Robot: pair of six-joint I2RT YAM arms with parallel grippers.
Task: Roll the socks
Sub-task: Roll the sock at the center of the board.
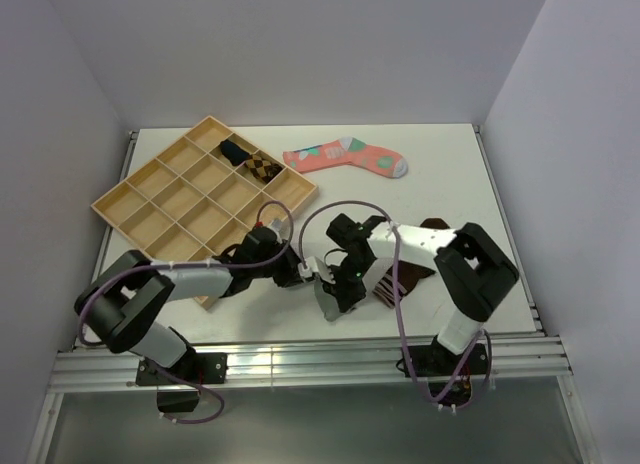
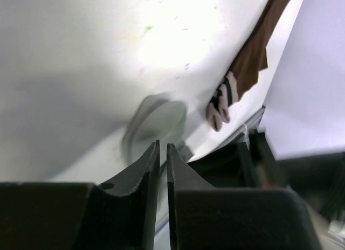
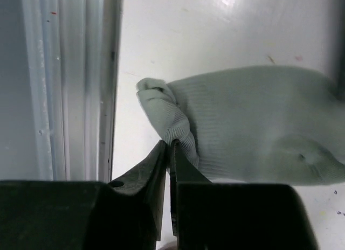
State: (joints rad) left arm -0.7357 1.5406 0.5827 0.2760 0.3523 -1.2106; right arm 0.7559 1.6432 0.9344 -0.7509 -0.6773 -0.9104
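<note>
Right end effector [image 3: 168, 145] clamps the rolled edge of the short pale grey fabric sock [image 3: 253, 120] at the white counter's [image 3: 178, 34] six o'clock edge, left end effector [image 2: 163, 146] a bare slit apart alongside, long brown striped-cuff sock [image 2: 253, 56] at its three o'clock.

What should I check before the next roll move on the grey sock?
1. Right gripper pinching the grey sock at its rolled edge: ok.
2. Left gripper holding fabric: cannot tell. Its jaws are nearly closed and the sock is a blur just beyond the tips.
3. Roll started: ok, one small fold at the end, the rest lying flat.
4. Brown sock apart from the grey one: ok.
5. Room toward the rail: probably not ok, the fold lies close beside it.
</note>
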